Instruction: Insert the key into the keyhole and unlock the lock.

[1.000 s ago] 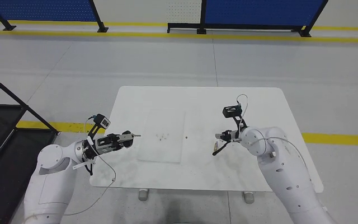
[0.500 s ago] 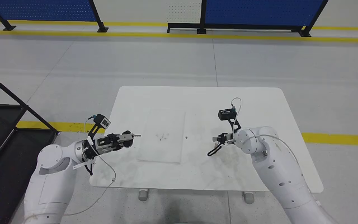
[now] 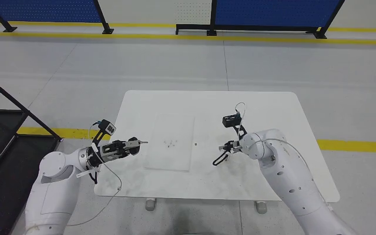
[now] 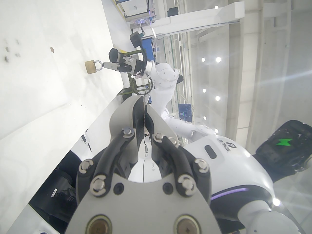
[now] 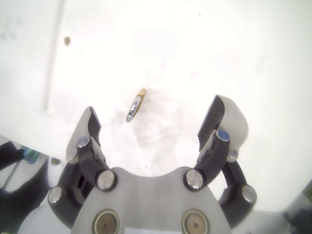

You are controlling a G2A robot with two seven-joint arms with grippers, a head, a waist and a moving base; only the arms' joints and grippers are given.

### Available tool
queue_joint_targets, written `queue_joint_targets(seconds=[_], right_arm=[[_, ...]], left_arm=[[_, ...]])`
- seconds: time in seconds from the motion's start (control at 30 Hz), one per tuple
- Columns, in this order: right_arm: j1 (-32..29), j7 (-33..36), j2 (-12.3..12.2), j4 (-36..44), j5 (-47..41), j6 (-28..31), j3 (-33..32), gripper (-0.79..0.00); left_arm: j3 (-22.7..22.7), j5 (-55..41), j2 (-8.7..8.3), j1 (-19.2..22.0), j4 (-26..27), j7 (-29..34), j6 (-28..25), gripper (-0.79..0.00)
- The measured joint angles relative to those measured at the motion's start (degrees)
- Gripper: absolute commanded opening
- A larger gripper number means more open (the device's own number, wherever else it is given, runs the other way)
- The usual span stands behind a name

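Brass-gold lock [image 4: 90, 67], silver shackle [image 5: 131, 112], on a white table [image 3: 264, 111].

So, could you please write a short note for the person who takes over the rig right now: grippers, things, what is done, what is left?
Left gripper: shut on the key, held over the left part of the table, key tip pointing toward the middle.
Right gripper: open, low over the table, not clamped on anything.
Padlock: on the table right of the middle, just ahead of the right gripper, shackle end toward it; shackle looks closed.
Done: key is in hand.
Left: hold the padlock, bring the key to the keyhole, insert, turn.
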State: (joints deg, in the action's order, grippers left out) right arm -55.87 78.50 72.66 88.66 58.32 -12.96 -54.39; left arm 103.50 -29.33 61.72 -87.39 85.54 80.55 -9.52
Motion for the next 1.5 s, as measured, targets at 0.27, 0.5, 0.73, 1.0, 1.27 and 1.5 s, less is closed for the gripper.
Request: queue_joint_targets(seconds=[0.27, 0.5, 0.73, 1.0, 1.27, 1.5], right_arm=[[5.3, 8.2, 1.9, -6.0, -3.8, -4.9, 3.9, 0.0], [8.1, 8.1, 3.6, -12.8, -4.7, -4.8, 6.9, 0.0], [9.5, 7.4, 4.9, -15.8, -5.2, -5.4, 8.4, -0.212], [9.6, 7.2, 5.6, -17.1, -5.2, -5.6, 8.7, -0.431], [9.6, 7.1, 6.1, -17.8, -5.2, -5.8, 8.6, -0.456], [9.6, 6.0, 6.5, -19.3, -5.5, -6.9, 8.0, -0.483]], left_arm=[[0.0, 0.0, 0.0, 0.0, 0.0, 0.0, 0.0, -0.785], [0.0, 0.0, 0.0, 0.0, 0.0, 0.0, 0.0, -0.785], [0.0, 0.0, 0.0, 0.0, 0.0, 0.0, 0.0, -0.785], [0.0, 0.0, 0.0, 0.0, 0.0, 0.0, 0.0, -0.785], [0.0, 0.0, 0.0, 0.0, 0.0, 0.0, 0.0, -0.785], [0.0, 0.0, 0.0, 0.0, 0.0, 0.0, 0.0, -0.785]])
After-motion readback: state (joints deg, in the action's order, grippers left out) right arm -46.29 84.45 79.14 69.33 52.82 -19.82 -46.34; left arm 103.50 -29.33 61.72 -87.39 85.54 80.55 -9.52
